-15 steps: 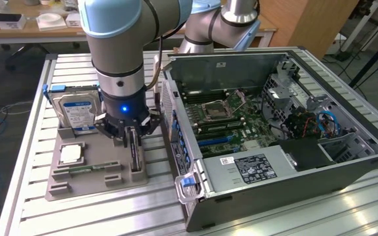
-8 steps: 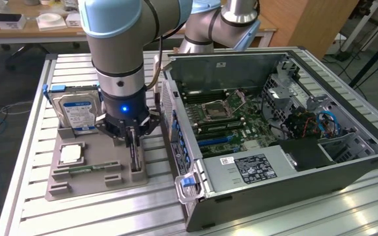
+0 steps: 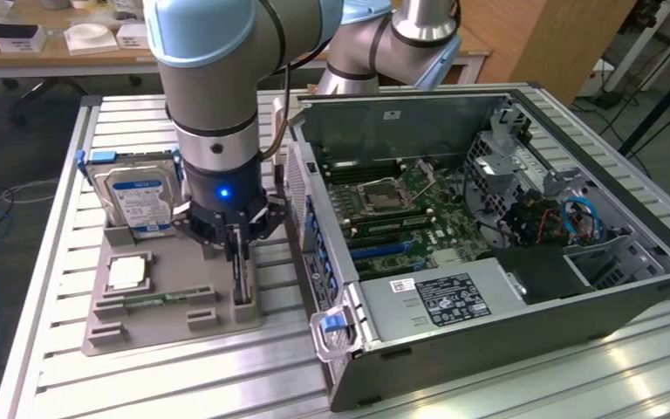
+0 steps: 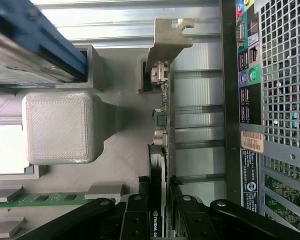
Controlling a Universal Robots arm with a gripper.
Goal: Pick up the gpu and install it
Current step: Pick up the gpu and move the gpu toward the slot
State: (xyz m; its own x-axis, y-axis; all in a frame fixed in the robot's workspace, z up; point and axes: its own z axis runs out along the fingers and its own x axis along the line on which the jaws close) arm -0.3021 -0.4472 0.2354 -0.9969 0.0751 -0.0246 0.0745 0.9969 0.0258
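1. Fingers (image 4: pixel 136 215) sit on both faces of the gpu (image 4: pixel 160 120) and pinch its top edge; I see the gripper (image 4: pixel 159 222) straight above it
2. I read the gpu as standing upright on its long edge in a slot along the holder tray's (image 3: pixel 160 330) edge at the exterior view's right, the edge nearest the computer case (image 3: pixel 509 288)
3. Its silvery end bracket (image 4: pixel 166 42) points at the tray's far corner, away from the gripper
4. Between that tray edge and the case's rear panel (image 4: pixel 285 75) I have only a narrow strip of bare bench (image 3: pixel 114 384); the two edges run close and roughly parallel
5. On the card's other side, a grey post (image 4: pixel 60 127) of the tray stands near but apart
6. The hard drive (image 3: pixel 137 196) stands upright at the tray's far corner on the exterior view's left, well apart from the card
7. A memory stick (image 3: pixel 154 301) stands on its long edge near the tray's front edge
8. The case lies with its open side up, motherboard (image 3: pixel 417 218) exposed
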